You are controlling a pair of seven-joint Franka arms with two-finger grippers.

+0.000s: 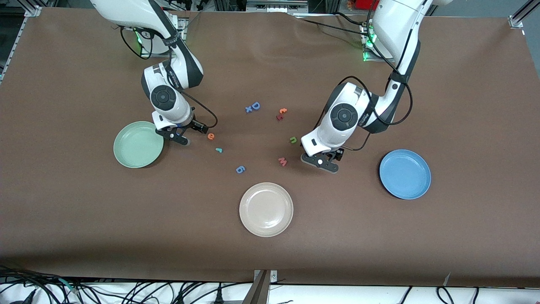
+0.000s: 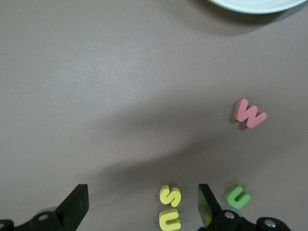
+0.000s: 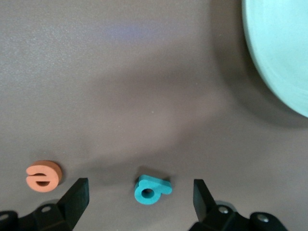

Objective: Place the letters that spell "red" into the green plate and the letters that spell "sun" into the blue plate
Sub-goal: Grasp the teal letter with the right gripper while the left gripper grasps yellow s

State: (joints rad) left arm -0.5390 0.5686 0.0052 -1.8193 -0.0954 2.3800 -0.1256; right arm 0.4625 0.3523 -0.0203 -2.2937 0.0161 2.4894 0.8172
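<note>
My right gripper (image 1: pixel 177 138) stands open low over the table beside the green plate (image 1: pixel 138 144). The teal "d" (image 3: pixel 150 188) lies between its fingers, untouched. The orange "e" (image 1: pixel 211 136) and the teal "r" (image 1: pixel 219 149) lie close by toward the table's middle. My left gripper (image 1: pixel 320 162) is open too, low over the table between the pink "w" (image 1: pixel 282 161) and the blue plate (image 1: pixel 405 174). The yellow "s" (image 2: pixel 170 196) and yellow "u" (image 2: pixel 169 219) lie between its fingers, close to one fingertip (image 2: pixel 207 204). The olive-green "n" (image 1: pixel 293 139) sits just outside.
A beige-white plate (image 1: pixel 266 209) lies nearest the front camera. A blue "6" (image 1: pixel 240 169) is near the "r". A blue "D" (image 1: pixel 255 105) with a small blue "x" (image 1: pixel 249 109), plus orange and dark red letters (image 1: pixel 281 114), lie farther back at the middle.
</note>
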